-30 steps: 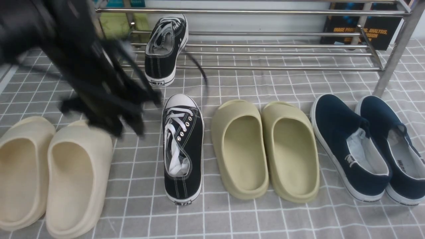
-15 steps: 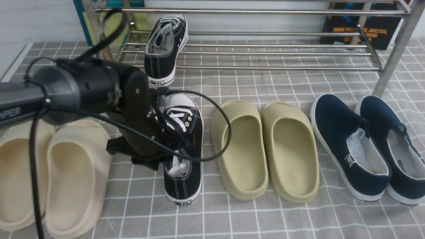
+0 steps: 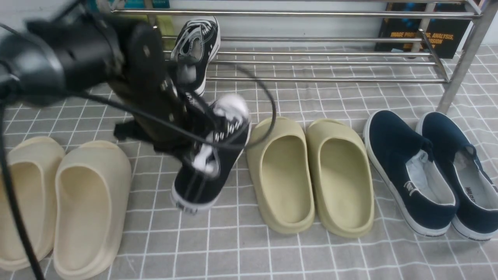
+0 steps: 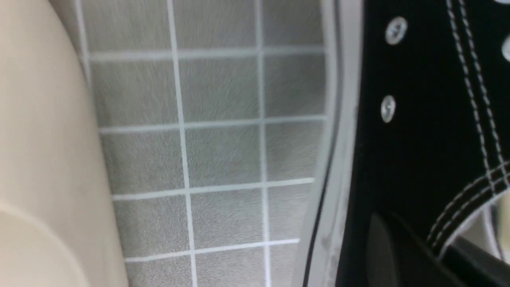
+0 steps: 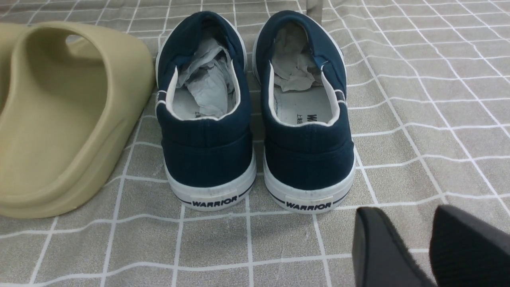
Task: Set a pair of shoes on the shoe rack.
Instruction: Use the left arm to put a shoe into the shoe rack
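One black canvas sneaker (image 3: 196,50) with white laces leans toe-up on the left end of the shiny steel shoe rack (image 3: 311,39). Its partner (image 3: 210,171) hangs tilted above the checked cloth, toe toward the rack, blurred by motion. My left gripper (image 3: 198,132) is shut on this sneaker's side wall near the eyelets. The left wrist view shows the black canvas and white sole (image 4: 418,139) close up, with my left gripper (image 4: 426,255) clamped on the upper. My right gripper (image 5: 404,217) is open and holds nothing, low over the cloth in front of the navy shoes.
Beige foam slippers (image 3: 58,202) lie at the left, olive slippers (image 3: 311,175) in the middle and navy slip-ons (image 3: 428,175) at the right, seen also as the navy slip-ons (image 5: 255,119). A dark book (image 3: 424,35) stands behind the rack's right end.
My left gripper came down onto the sneaker on the cloth, shut on it and lifted it, swinging its heel to the left. The other shoes stayed put.
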Motion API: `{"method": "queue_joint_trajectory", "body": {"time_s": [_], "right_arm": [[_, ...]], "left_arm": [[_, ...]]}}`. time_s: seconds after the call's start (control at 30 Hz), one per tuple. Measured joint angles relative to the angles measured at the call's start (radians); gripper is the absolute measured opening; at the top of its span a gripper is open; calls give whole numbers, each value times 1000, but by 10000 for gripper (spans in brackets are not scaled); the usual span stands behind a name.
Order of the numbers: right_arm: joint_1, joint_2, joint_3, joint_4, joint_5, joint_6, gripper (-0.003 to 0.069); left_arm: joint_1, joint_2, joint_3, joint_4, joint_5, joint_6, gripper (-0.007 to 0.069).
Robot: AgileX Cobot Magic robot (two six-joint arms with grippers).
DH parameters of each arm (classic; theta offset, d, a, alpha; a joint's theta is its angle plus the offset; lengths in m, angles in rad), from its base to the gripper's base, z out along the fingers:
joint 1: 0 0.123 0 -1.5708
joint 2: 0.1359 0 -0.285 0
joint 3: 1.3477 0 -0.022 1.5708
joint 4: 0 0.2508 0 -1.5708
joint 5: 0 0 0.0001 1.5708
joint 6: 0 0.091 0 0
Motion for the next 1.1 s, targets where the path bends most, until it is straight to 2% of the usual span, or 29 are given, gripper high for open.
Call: {"method": "queue_joint_trajectory", "body": {"time_s": [0.3,1.1], "right_arm": [[0,0,0,0,0,0,239],[0,0,0,0,0,0,239]], "left_arm": [[0,29,-153,-37,-14,12,-13],[77,409,-614,-110,-51,-43,-13]]}}
